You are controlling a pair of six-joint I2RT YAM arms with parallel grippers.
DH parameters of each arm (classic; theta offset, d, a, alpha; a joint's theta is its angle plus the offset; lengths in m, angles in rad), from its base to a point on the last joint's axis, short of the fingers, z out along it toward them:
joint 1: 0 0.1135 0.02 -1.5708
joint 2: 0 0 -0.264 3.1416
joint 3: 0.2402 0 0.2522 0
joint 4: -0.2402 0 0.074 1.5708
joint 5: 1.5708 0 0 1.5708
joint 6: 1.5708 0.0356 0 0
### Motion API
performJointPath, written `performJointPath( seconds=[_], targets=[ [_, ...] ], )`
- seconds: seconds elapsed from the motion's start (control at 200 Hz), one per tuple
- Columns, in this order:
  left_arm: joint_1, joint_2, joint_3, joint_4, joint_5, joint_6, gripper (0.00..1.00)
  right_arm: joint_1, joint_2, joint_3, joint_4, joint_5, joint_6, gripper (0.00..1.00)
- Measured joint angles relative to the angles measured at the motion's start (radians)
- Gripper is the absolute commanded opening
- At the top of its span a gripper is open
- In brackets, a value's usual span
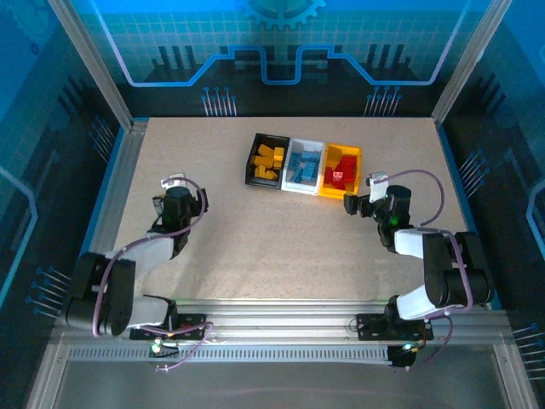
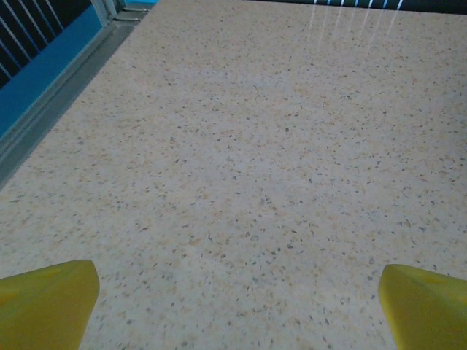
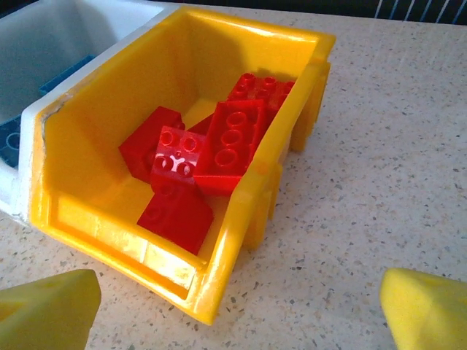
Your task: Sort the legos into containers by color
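Legos (image 3: 219, 146) look light, rigid, slick; pinch flat sides. Left end effector (image 2: 237, 295) and right end effector (image 3: 237, 299) gape empty.

Both arms were folded low and reached forward; the left gripper (image 2: 237, 310) and the right gripper (image 3: 238, 310) stood wide open, empty.

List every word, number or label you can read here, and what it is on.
None can be read.
A red lego in the yellow bin bears a white printed mark, too unclear to read as letters.
The backdrop's gear graphic carries no words.
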Motion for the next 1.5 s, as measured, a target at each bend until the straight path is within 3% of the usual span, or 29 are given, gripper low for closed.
performJointPath(
  seconds=[0.385, 0.705, 1.5],
  targets=[
    [0.079, 0.180, -0.098, 0.374, 0.245, 0.073, 0.99, 0.014, 0.005, 0.000, 0.005, 0.066, 0.001, 1.00],
    [0.092, 0.189, -0.108, 0.455, 0.242, 0.066, 0.99, 0.019, 0.008, 0.000, 0.007, 0.082, 0.001, 1.00],
    [0.092, 0.189, -0.108, 0.457, 0.242, 0.066, 0.99, 0.019, 0.009, 0.000, 0.007, 0.082, 0.001, 1.00]
  ],
)
